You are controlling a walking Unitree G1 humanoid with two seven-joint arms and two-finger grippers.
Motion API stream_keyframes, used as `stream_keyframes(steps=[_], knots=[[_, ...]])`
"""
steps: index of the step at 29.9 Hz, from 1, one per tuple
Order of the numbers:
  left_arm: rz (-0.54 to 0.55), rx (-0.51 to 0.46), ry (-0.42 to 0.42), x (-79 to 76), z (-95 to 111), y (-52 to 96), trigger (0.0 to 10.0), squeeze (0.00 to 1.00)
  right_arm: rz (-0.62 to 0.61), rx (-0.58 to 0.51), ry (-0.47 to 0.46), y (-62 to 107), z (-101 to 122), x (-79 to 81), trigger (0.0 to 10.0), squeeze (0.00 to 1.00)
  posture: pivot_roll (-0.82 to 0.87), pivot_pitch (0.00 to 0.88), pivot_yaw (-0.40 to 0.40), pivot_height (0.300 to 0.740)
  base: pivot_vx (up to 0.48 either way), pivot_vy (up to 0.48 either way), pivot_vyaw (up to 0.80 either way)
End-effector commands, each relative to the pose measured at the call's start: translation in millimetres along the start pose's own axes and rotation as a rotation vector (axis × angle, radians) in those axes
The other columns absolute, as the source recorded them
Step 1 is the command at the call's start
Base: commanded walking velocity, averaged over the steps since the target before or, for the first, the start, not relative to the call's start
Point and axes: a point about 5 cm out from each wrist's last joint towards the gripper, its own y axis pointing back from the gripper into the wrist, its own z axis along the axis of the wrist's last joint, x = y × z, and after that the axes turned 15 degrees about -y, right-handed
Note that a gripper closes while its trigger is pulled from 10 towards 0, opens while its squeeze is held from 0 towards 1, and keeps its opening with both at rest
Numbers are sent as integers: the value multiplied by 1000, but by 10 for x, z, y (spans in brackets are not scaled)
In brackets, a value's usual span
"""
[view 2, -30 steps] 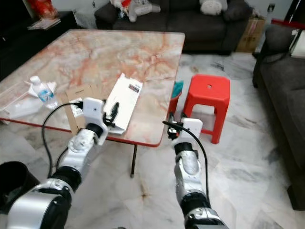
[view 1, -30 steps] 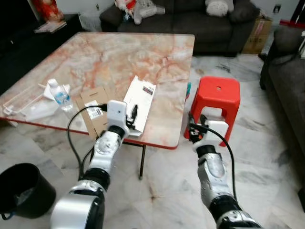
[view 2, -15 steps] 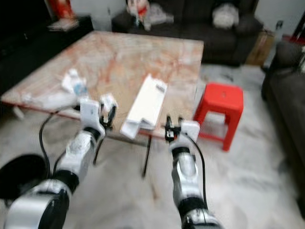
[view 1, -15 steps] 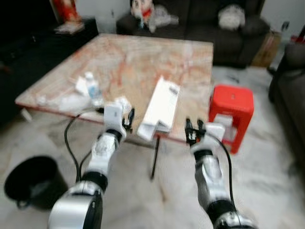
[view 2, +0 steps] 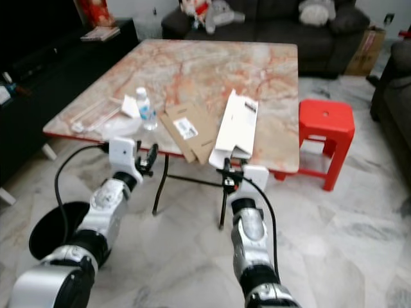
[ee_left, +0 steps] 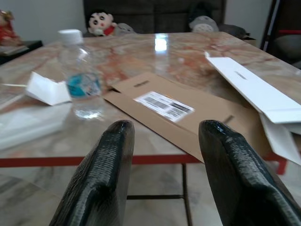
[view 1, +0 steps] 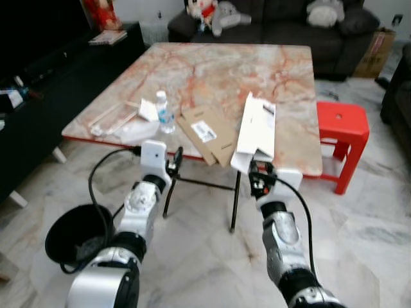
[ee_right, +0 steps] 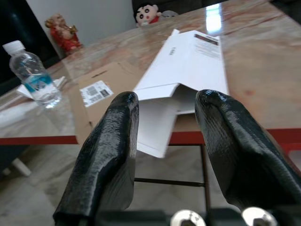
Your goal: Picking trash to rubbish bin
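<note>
On the marble table (view 1: 212,70) lie a small plastic water bottle (view 1: 164,110), a flattened brown cardboard piece (view 1: 207,131) and a long white carton (view 1: 255,128) that overhangs the near edge. White scraps (view 1: 122,122) lie left of the bottle. A black bin (view 1: 74,236) stands on the floor at lower left. My left gripper (view 1: 174,162) is open and empty, just short of the table edge, facing the bottle (ee_left: 81,80) and the cardboard (ee_left: 174,117). My right gripper (view 1: 258,179) is open and empty, just in front of the carton's (ee_right: 188,61) overhanging end.
A red plastic stool (view 1: 342,128) stands right of the table. A dark sofa (view 1: 270,19) with soft toys runs along the far wall, and a dark low cabinet (view 1: 38,83) lines the left. Marble floor lies open around my arms.
The camera has pulled back and swung, so the table sits farther off and the bin shows more fully. Both grippers stay open and empty before the table edge.
</note>
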Motion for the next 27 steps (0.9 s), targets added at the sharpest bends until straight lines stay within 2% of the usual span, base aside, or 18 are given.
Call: stream_keyframes(steps=[1,5,9,22,27], knots=[[1,-9,-8,41,26,-10,10000,0,0,-14,-9,-12,18,27,10000,0,179,53,64,740,289,0,0],[-2,-7,-5,42,21,-6,10000,0,-2,-12,-12,-12,13,30,10000,0,178,54,66,740,308,0,0],[-11,0,-3,21,-3,14,10000,0,-10,-2,-30,-5,-8,29,10000,0,182,59,65,740,366,0,-705],[-5,-2,-1,31,2,18,10000,0,16,-10,-22,-27,3,85,10000,0,188,62,60,740,367,0,0],[-4,-4,1,23,15,6,10000,0,32,0,11,-22,-5,90,10000,0,186,61,58,740,367,0,0]])
